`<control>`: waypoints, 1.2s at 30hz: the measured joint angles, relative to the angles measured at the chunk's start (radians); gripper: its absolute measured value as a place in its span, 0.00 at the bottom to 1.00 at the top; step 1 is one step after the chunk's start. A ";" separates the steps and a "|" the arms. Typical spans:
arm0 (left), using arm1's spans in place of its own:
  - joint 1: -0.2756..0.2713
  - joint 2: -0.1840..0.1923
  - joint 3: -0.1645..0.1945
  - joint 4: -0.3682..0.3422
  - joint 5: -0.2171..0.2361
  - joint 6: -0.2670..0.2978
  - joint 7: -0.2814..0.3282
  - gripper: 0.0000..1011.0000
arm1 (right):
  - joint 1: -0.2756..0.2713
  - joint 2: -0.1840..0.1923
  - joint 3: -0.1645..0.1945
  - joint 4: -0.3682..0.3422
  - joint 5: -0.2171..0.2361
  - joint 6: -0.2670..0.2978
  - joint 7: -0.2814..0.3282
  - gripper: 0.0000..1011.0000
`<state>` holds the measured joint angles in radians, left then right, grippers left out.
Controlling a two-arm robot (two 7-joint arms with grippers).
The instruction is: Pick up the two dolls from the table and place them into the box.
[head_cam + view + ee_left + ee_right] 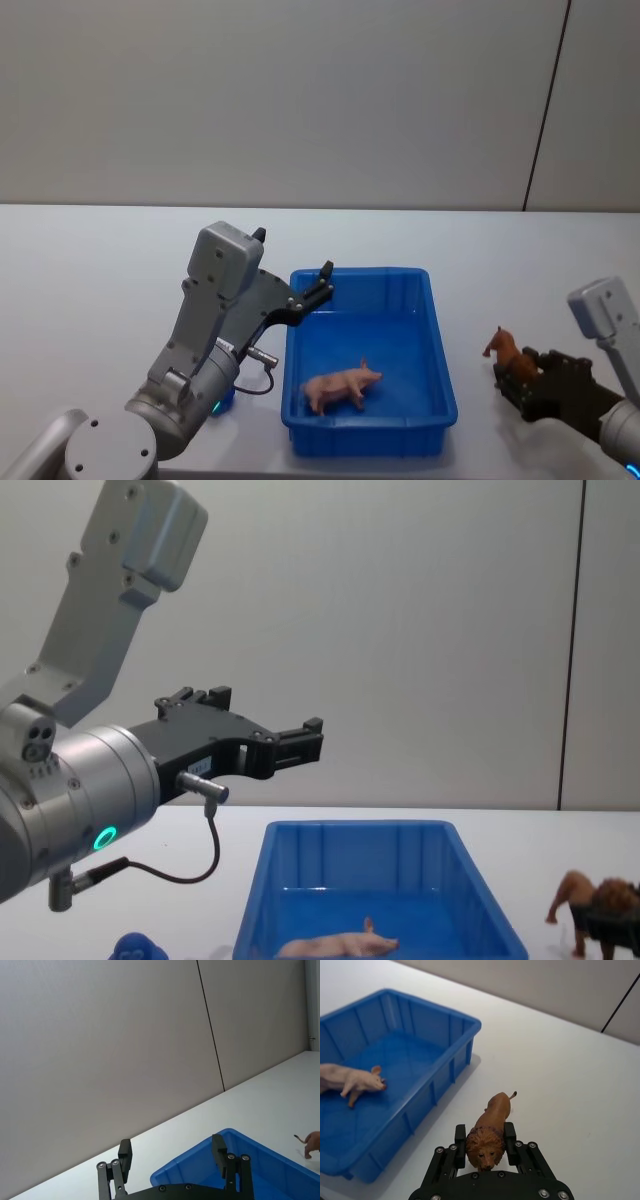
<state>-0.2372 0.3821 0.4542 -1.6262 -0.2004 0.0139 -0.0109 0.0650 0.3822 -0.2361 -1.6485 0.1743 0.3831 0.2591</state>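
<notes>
Table [100,300]: white.
Box [443,340]: 1 pink toy pig [340,385] laid inside.
Right gripper [485,1146]: clamped on lion [492,1115] beside box.
Left gripper [171,1146]: held spread, empty.

Even, bright light (soft shadow beside box [451,1067]).

Plain, matt, pale grey wall [280,100] across the whole background. Thin, dark, straight seam [548,105] down the wall's right part, slanting in the head view, near upright in the chest view, ending at the wall's foot. In the left wrist view, beyond that seam, a paler upright strip [312,1000] at the wall's end, with a small dark fitting [312,1037] on it, too small to tell.
</notes>
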 joint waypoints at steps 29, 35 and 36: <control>0.000 0.000 0.000 0.000 0.000 0.000 0.000 0.99 | -0.020 -0.038 -0.028 -0.163 0.064 -0.135 0.035 0.43; 0.000 0.000 0.000 0.000 0.000 0.000 0.000 0.99 | -0.016 -0.063 -0.059 -0.152 0.017 -0.106 0.046 0.46; 0.000 0.000 0.000 0.000 0.000 0.000 0.000 0.99 | -0.016 -0.066 -0.063 -0.149 0.009 -0.102 0.047 0.48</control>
<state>-0.2371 0.3821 0.4542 -1.6262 -0.2004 0.0139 -0.0109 0.0494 0.3166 -0.2994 -1.7975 0.1832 0.2815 0.3065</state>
